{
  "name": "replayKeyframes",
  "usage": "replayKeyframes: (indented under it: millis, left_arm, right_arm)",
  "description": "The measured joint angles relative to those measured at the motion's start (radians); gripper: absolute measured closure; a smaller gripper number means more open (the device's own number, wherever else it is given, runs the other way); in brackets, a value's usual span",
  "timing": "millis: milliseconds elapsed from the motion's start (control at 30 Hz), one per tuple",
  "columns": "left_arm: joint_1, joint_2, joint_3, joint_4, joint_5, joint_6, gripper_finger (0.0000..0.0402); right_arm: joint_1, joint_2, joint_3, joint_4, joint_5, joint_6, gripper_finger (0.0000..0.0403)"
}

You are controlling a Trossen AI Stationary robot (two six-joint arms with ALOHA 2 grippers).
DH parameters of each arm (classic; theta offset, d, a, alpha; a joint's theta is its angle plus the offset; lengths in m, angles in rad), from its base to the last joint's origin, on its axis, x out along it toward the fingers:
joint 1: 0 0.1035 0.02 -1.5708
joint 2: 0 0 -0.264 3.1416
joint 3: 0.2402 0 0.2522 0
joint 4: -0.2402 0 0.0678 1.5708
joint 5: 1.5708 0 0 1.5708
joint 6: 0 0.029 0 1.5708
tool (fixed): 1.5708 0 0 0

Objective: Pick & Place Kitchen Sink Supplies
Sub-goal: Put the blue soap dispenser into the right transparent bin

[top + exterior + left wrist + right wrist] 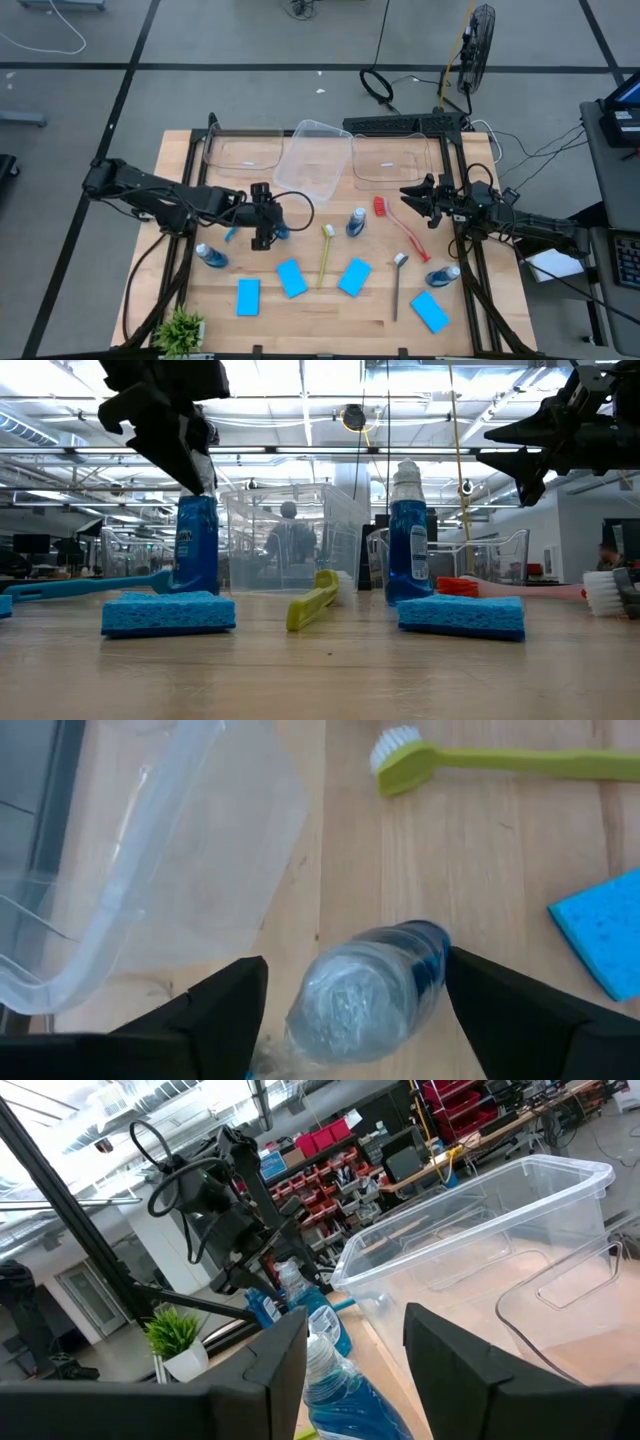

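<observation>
A small bottle of blue liquid (360, 1005) stands upright on the table, left of centre. My left gripper (355, 1020) comes down over it, slanting from the table's left, open, with one finger on either side of the bottle's top (196, 510). My right gripper (425, 197) hangs open and holds nothing, raised at the right by the far tubs. A second bottle (356, 222) stands at mid-table. Two more bottles (210, 256) (443, 274) stand upright. Several blue sponges (291, 278) lie flat toward the near edge. My left gripper straddles the bottle's upper part from above. One finger (500, 1010) stands right beside the bottle's blue shoulder (435, 965); whether it touches, I cannot tell. The other finger (215, 1015) stands apart from the bottle. The bottle stays upright on the table.
A clear tub (315, 160) leans tilted just beyond the left gripper, between two more tubs (240, 150) (390, 160) at the far side. Brushes lie about: blue (230, 235), yellow (325, 255), red (400, 225), grey (398, 285). A potted plant (182, 328) stands at the near left corner.
</observation>
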Motion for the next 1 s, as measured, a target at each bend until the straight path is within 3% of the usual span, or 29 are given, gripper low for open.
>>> replayKeyframes:
  millis: [300,467,733,1000]
  left_arm:
    - [-0.001,-0.003,0.002,-0.009,0.023,-0.01,0.0217]
    - [0.0,-0.003,0.002,-0.015,0.015,-0.023,0.0258]
    - [0.0,-0.002,0.002,-0.018,0.02,-0.028,0.0259]
    - [-0.003,-0.001,0.002,0.022,0.089,-0.06,0.0259]
  right_arm:
    - [0.0,0.0,0.0,0.0,0.0,0.0,0.0248]
    - [0.0,0.0,0.0,0.0,0.0,0.0,0.0248]
    - [0.0,0.0,0.0,0.0,0.0,0.0,0.0248]
    - [0.0,0.0,0.0,0.012,-0.003,0.011,0.0248]
